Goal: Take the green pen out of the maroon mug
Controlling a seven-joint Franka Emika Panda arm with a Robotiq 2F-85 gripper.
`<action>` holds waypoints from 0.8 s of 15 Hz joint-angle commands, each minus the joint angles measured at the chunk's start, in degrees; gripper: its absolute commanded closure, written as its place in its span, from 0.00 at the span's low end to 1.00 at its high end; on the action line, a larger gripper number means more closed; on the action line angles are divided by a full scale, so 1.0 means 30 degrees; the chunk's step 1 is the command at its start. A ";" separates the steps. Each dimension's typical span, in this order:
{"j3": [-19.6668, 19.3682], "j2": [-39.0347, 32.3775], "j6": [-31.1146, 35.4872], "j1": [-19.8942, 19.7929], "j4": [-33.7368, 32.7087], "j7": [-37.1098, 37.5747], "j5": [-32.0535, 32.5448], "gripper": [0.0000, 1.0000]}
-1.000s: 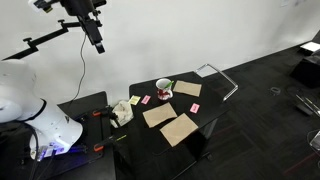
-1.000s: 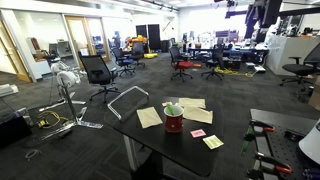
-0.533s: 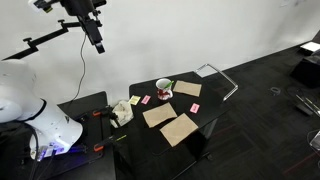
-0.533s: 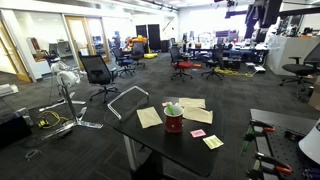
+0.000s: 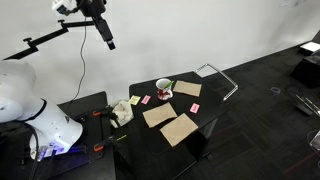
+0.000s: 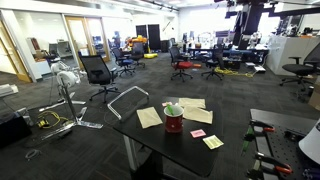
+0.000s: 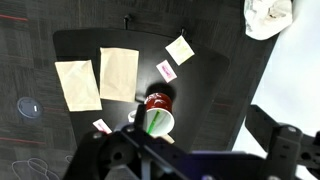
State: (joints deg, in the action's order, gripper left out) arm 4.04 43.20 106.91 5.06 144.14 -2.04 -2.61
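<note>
The maroon mug [image 5: 164, 88] stands upright on the black table [image 5: 205, 117]. It is dark red outside and white inside. It shows in both exterior views [image 6: 174, 122] and in the wrist view [image 7: 157, 110]. The green pen [image 7: 153, 121] leans inside the mug, and its tip pokes above the rim [image 5: 171, 84] [image 6: 170, 107]. My gripper [image 5: 108, 40] hangs high above the scene, far from the mug, and it also shows near the ceiling [image 6: 245, 16]. In the wrist view its fingers [image 7: 190, 150] are spread wide with nothing between them.
Flat tan cards [image 5: 159, 115] [image 5: 179, 129] [image 5: 188, 89] lie around the mug. Small pink squares [image 5: 145, 99] [image 5: 195, 107] and a yellow note [image 5: 134, 100] lie near it. A crumpled white cloth [image 5: 122, 110] sits at the table's end. A metal frame [image 5: 220, 78] stands behind the table.
The arm has swung sideways high above the table, moving the gripper toward the spot over the mug. The mug, pen and cards have not moved.
</note>
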 commanded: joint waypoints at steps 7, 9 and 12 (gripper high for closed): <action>0.2878 -0.5773 0.5990 -0.0841 -0.0589 0.7961 0.0261 0.00; 0.3111 -0.6544 0.6453 -0.1094 -0.0785 0.9303 0.0707 0.00; 0.3132 -0.7682 0.7330 -0.1424 -0.1022 1.0888 0.1193 0.00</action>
State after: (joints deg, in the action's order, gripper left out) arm 12.58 23.99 126.63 2.55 143.13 25.94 -0.66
